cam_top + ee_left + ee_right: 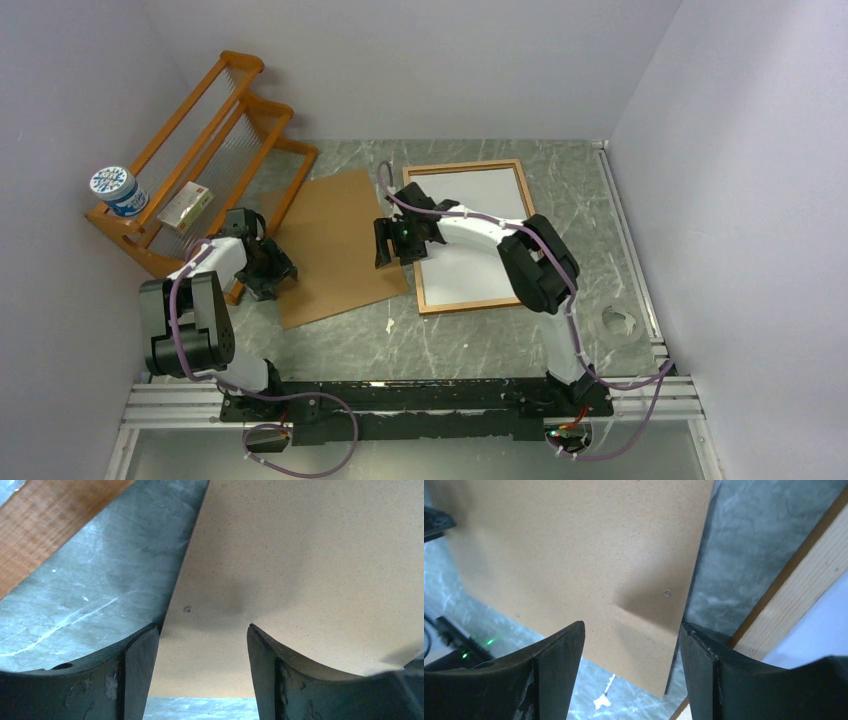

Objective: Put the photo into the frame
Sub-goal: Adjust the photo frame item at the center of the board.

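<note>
Top external view: the left pincer [266, 266] and the right pincer [391, 244] sit at opposite side edges of the brown backing board [335, 235] mid-table, both with jaws spread, gripping nothing. The frame [460, 165] lies flat toward the table's [470, 345] far edge, just right of the board, with a white sheet [470, 200] filling it.

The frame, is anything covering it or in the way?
Nothing visible rests on the frame; its opening shows plain white. The brown board lies beside it, apart; only the right arm crosses above it.
</note>
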Motion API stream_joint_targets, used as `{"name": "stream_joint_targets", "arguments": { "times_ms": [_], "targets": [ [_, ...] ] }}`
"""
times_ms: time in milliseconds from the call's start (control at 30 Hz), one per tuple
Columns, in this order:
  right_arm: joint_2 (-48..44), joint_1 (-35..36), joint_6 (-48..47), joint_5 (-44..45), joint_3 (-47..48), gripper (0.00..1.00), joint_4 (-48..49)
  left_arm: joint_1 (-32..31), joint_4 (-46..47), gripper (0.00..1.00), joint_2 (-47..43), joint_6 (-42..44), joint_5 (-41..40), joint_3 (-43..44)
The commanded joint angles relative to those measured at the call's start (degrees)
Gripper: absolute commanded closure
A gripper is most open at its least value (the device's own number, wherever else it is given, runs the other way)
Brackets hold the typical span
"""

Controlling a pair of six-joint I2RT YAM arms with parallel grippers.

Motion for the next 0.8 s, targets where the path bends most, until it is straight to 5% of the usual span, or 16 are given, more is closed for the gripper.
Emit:
{"name": "stream_joint_targets", "arguments": {
  "times_ms": [0,500,767],
  "targets": [
    [-4.5,0.7,4.6,-14.2,-7.5,0.28,9.5,-3.2,3.9,0.33,2.1,-0.1,6.5,0.6],
    [-17.1,-1.1,14.9,-24.3,-17.7,0.29,28.4,-6.2,3.1,0.34,3.8,1.1,8.2,1.5],
    [-22.7,-2.8,15.5,-21.3,-22.7,0.3,28.2,-9.2,4.9,0.35,3.9,0.0,11.1,1.6]
  ]
}}
